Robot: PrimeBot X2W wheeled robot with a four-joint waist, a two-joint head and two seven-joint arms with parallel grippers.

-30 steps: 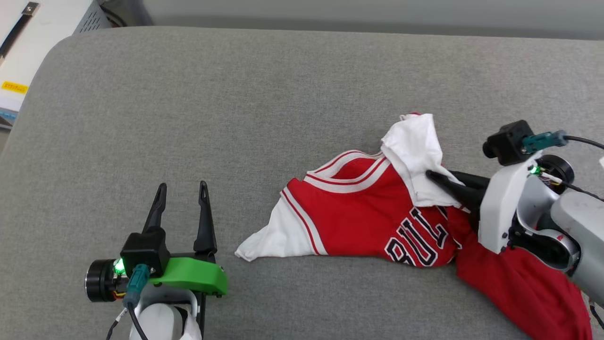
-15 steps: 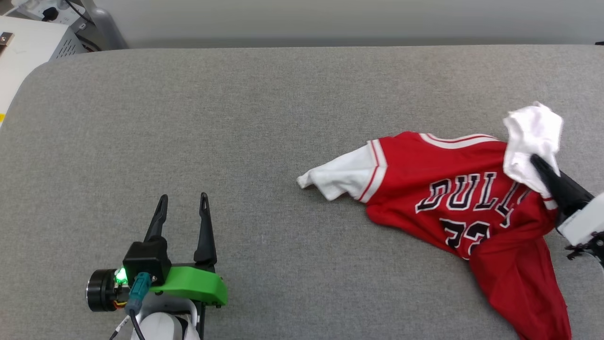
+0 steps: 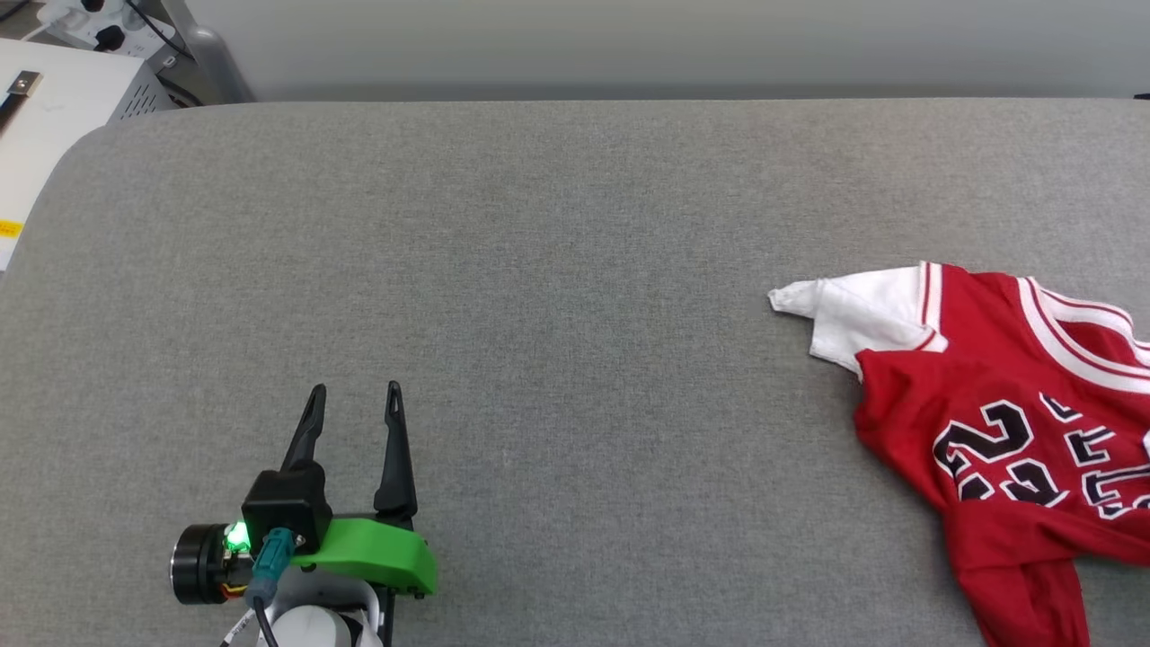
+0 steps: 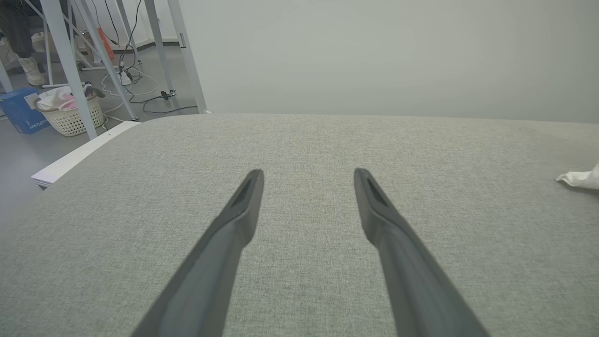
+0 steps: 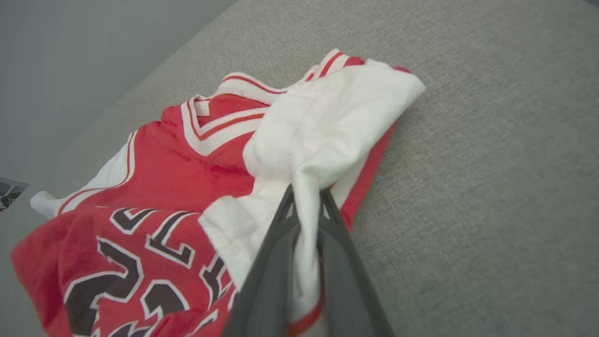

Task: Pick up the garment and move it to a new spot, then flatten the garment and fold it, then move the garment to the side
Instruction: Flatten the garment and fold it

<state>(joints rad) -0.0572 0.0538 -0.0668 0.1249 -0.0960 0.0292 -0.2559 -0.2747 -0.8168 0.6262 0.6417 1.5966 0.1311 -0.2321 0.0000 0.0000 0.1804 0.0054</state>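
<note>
Grey tabletop (image 3: 539,270): right end effector (image 5: 306,199) clamped on the garment (image 5: 187,178); left end effector (image 3: 355,390), spread, sits well apart.

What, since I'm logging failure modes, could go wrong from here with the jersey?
1. The right gripper is shut on just a bunch of the white sleeve; a pull may slip it free.
2. The garment lies crumpled, held from one sleeve, so it may bunch further and flatten poorly.
3. The left gripper, open, hovers far off above the gray surface, little help.

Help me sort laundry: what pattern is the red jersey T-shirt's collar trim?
Collar trim: white with red stripes; clearest in right wrist view.
</note>
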